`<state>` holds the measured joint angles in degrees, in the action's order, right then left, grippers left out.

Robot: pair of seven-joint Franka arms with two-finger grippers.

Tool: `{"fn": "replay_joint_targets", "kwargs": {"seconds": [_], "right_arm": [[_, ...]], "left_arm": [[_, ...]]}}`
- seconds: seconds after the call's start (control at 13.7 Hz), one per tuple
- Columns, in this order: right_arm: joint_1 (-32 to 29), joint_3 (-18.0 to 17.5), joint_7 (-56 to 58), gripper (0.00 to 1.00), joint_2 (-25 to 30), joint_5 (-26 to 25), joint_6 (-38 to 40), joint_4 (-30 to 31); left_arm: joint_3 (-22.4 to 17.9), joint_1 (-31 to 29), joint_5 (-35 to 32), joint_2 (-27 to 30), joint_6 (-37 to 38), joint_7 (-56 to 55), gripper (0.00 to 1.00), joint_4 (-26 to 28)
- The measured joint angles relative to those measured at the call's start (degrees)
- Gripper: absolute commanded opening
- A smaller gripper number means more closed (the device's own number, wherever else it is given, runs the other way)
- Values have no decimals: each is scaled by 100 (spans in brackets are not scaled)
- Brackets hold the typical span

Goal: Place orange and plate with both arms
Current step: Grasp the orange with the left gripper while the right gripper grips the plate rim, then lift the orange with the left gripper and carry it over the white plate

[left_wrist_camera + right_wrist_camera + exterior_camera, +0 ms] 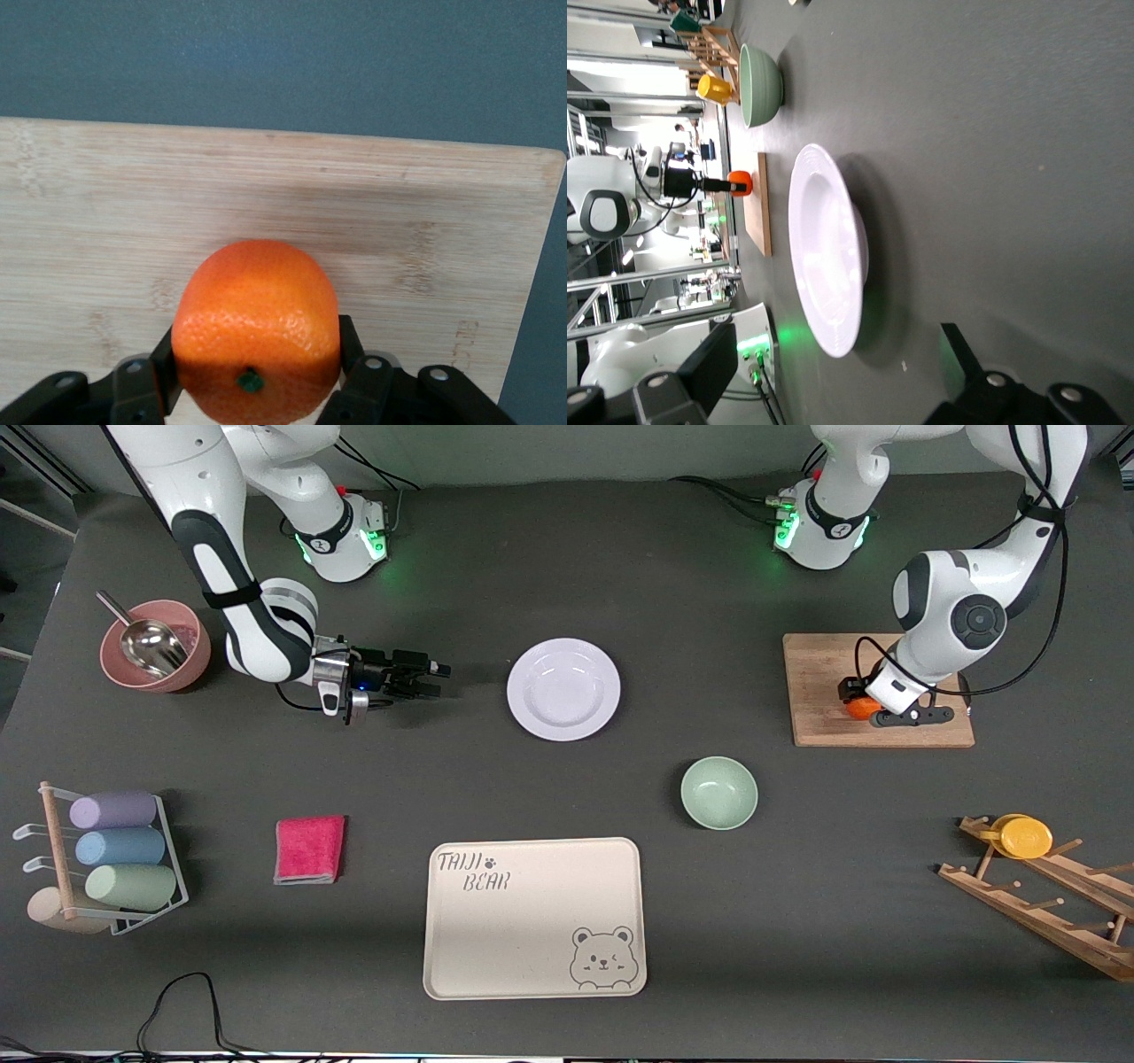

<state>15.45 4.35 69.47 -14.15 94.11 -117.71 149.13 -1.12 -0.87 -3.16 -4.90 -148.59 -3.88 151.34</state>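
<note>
**Orange pinched on the board, plate not yet reached: where it could slip**

The left gripper [252, 390] stood down on the wooden cutting board [819, 682], toward the left arm's end of the table from the plate [563, 689], its fingers pressed in on the orange [255, 341] from both sides. The fruit sat on the board, low between the fingers. A round, glossy skin gripped by narrow fingers could roll or squirt out during a lift, most likely if the contact sat below the fruit's widest part; it might then run off the board onto the table.

The right gripper [416, 677] hung low over the table just beside the plate, toward the right arm's end, fingers spread and holding nothing. The plate lay flat, with the green bowl [718, 793] nearer to the front camera than it. A finger would have to get under the thin rim; a shallow approach could push the plate along the table, and a pinch on the slick rim alone could let it tip and drop.
</note>
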Motion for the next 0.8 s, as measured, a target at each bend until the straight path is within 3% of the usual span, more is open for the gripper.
{"fn": "replay_joint_targets", "kwargs": {"seconds": [0.29,0.44,0.73,0.8], "right_arm": [[3,3,522,100,-529,414,448,-73],[3,10,573,100,-710,428,510,-151],[3,18,574,99,-784,428,523,-219],[3,20,574,91,-786,428,523,-219]], "left_arm": [[37,1,1,229,285,-10,0,-135],[130,10,5,773,1358,-36,0,-461],[318,84,24,2047,3977,-57,0,-1744],[345,119,51,2219,4460,-57,0,-2086]]}}
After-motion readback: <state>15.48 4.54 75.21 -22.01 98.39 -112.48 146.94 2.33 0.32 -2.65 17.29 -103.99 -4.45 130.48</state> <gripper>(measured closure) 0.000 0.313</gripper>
